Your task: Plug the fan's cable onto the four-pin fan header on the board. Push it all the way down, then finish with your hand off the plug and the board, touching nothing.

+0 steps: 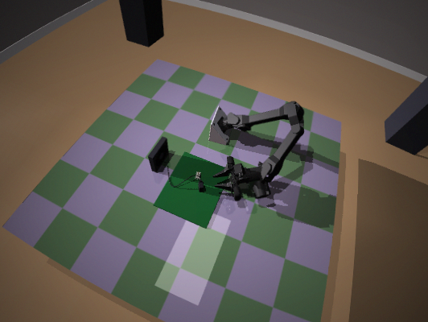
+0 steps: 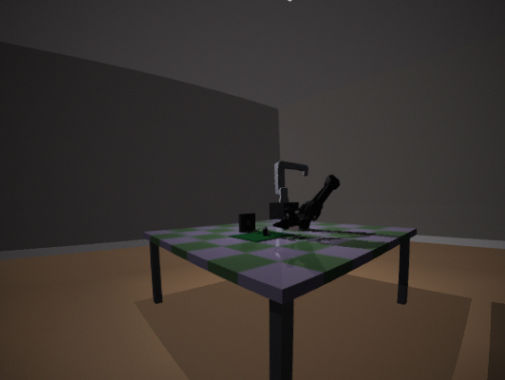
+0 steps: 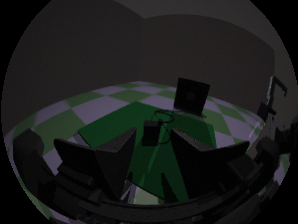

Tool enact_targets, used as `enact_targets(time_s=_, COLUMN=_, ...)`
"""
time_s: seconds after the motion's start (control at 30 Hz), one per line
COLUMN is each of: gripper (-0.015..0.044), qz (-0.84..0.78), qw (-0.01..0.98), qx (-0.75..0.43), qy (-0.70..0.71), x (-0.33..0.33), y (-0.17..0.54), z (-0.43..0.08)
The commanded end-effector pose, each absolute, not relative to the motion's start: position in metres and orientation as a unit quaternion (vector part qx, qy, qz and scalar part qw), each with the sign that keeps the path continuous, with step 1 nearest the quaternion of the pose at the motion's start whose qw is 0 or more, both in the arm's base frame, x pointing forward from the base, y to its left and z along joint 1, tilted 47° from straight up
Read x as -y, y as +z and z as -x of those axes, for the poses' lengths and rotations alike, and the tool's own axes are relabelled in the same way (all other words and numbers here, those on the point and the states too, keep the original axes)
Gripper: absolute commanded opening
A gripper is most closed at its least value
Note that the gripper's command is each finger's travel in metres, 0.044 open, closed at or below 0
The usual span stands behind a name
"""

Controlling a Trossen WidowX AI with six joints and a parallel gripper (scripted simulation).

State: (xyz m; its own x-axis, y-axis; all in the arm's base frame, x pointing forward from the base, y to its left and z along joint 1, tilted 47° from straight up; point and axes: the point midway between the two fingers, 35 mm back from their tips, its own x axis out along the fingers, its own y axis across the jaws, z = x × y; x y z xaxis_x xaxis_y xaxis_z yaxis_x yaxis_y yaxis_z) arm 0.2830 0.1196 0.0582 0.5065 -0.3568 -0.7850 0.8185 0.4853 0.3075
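Plug (image 1: 201, 186) (image 2: 266, 232) (image 3: 151, 133) beyond the parted fingers (image 1: 222, 180) (image 2: 277, 225)

- Fan (image 1: 158, 155) (image 2: 247, 222) (image 3: 191, 96): black, square, upright
- Board (image 1: 181, 203) (image 2: 247, 237) (image 3: 107, 124): green, flat
- Cable (image 1: 175, 187) (image 3: 173, 118): thin, dark, curved
- Plug (image 1: 201, 187) (image 2: 266, 232) (image 3: 151, 134): black block, over board, off header
- Header (image 1: 198, 175): small, pale, beside plug

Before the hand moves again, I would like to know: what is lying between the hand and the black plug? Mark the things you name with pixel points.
Only bare green board (image 1: 210, 183) separates the hand (image 1: 217, 181) (image 3: 153, 131) from the plug (image 1: 201, 186) (image 3: 151, 133); the top view shows this.
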Motion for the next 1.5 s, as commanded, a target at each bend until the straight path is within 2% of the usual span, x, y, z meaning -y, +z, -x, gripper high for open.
enact_targets(time_s=0.0, gripper=0.0205, qz=-0.35, qw=0.796, qx=-0.329, qy=-0.367, x=-0.121, y=0.071, z=-0.279)
enact_targets(time_s=0.4, gripper=0.0205, qz=-0.347, qw=0.794, qx=-0.337, qy=-0.368, x=-0.117, y=0.096, z=-0.265)
enact_targets(time_s=0.93, gripper=0.0205, qz=-0.298, qw=0.707, qx=-0.527, qy=-0.366, x=-0.104, y=0.063, z=-0.261)
enact_targets(time_s=1.47, gripper=0.0205, qz=-0.317, qw=0.593, qx=-0.679, qy=-0.294, x=-0.1, y=0.051, z=-0.259)
